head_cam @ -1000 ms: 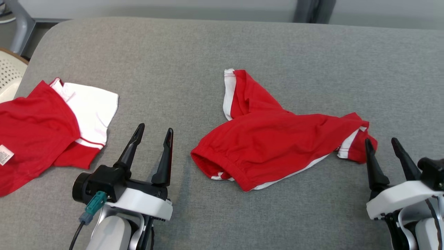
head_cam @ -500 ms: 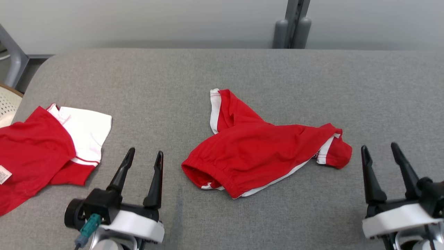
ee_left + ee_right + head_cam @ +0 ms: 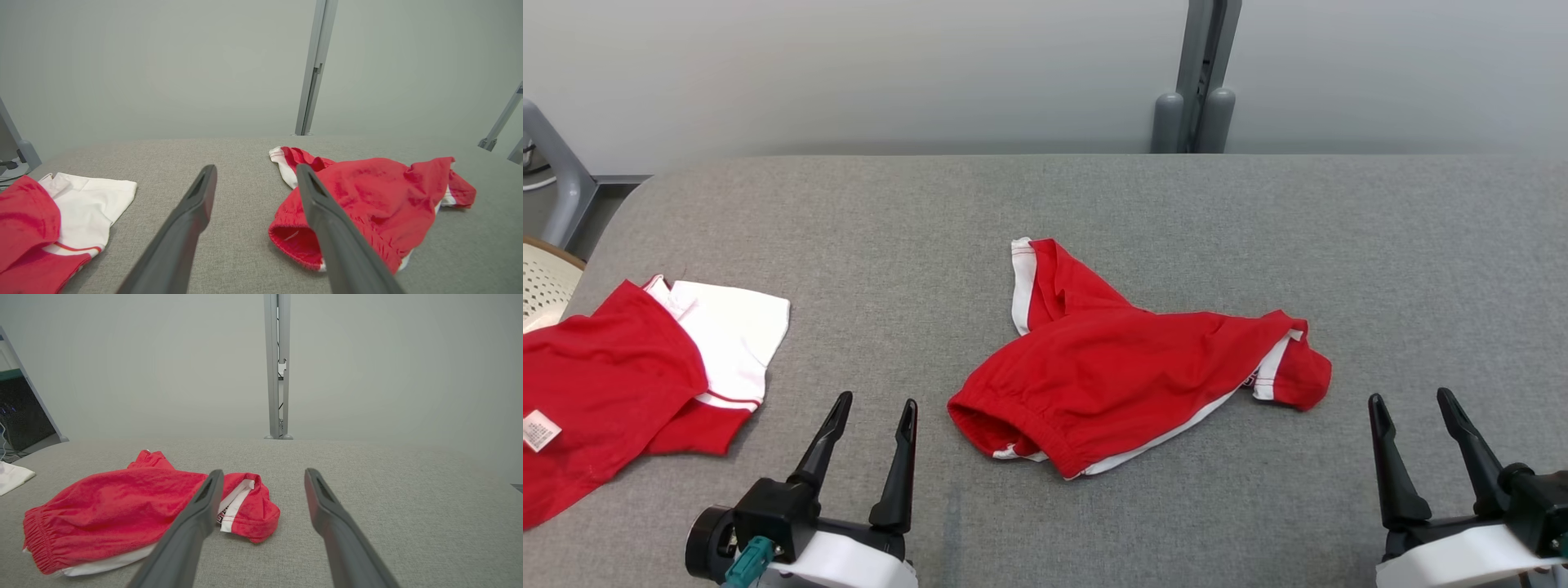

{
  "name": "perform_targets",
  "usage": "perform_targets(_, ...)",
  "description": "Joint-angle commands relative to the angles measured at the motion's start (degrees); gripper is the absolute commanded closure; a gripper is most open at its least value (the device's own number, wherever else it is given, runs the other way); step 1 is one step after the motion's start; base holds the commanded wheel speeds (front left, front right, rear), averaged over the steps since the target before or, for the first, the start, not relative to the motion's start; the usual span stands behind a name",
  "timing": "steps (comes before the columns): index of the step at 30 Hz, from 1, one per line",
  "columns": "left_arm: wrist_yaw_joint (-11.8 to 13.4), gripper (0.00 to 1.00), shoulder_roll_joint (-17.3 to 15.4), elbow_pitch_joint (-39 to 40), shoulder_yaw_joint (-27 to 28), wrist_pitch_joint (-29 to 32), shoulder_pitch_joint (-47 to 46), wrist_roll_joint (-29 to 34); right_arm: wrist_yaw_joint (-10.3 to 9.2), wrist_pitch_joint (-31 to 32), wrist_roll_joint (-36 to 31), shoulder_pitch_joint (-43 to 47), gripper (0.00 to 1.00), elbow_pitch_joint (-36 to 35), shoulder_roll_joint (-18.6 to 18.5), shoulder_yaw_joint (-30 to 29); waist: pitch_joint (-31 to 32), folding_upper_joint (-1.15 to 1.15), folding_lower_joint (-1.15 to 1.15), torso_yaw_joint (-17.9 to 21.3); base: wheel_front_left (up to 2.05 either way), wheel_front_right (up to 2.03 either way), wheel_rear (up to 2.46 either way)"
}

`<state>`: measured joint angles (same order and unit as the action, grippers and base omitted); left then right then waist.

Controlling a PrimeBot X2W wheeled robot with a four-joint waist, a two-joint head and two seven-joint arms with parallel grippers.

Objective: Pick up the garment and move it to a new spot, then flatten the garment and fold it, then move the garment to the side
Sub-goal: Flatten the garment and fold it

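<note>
Garment point(image 3: 1131, 384): red shorts, crumpled, lying untouched mid-way across the table point(image 3: 1094, 196). Left gripper point(image 3: 879, 399), right gripper point(image 3: 1409, 395): fingers spread wide, holding nothing. Change: my view has tilted up; both sit further back from the cloth. Judgement: pickup not yet begun.

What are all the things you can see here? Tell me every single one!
shorts: one, red with white trim, crumpled in the middle of the table
shirt: one, red and white, at the table's left edge
table: one, grey fabric top, under both garments
post: one, grey, upright behind the table's far edge
cream thing with holes: one, beside the table's left corner; cannot tell what it is
left gripper: one, dark fingers, open, left of the shorts
right gripper: one, dark fingers, open, right of the shorts
</note>
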<state>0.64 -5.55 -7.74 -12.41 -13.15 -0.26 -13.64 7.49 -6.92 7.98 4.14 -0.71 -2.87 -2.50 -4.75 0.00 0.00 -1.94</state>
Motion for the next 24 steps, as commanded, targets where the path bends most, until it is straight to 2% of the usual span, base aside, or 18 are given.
perform_targets(1, 0.3, 0.00, -0.4, 0.2, 0.0, 0.0, 0.2, -0.2, 0.01, 0.3, 0.5, 0.3, 0.00, -0.1, -0.1, 0.0, 0.0, 0.00, 0.00, -0.1, 0.00, 0.00, 0.00)
perform_targets(9, -0.2, 0.00, -0.5, 1.0, -1.4, 0.5, -0.4, 0.1, 0.01, 0.3, 1.1, -0.3, 0.00, 0.0, -0.1, 0.3, -0.2, 0.00, 0.00, -0.3, 0.00, 0.00, 0.00)
perform_targets(13, -2.5, 0.00, 0.0, 1.0, -4.3, 2.7, -1.7, -0.5, 0.01, 0.3, 1.0, -1.1, 0.00, -0.2, -0.1, 0.4, -1.1, 0.00, 0.00, -0.4, 0.00, 0.00, 0.00)
perform_targets(18, -5.8, 0.00, 1.0, -1.3, -9.7, 8.6, -3.3, -3.3, 0.01, 0.1, 1.6, -2.0, 0.00, 0.1, -0.1, 1.0, -2.8, 0.00, 0.00, 0.1, 0.00, 0.00, 0.00)
perform_targets(24, -7.3, 0.00, 1.7, -6.3, -14.7, 14.1, -5.7, -7.2, 0.01, -0.3, 2.3, -3.4, 0.00, 0.9, -0.2, 1.9, -4.5, 0.00, 0.00, 2.2, 0.00, 0.00, 0.00)
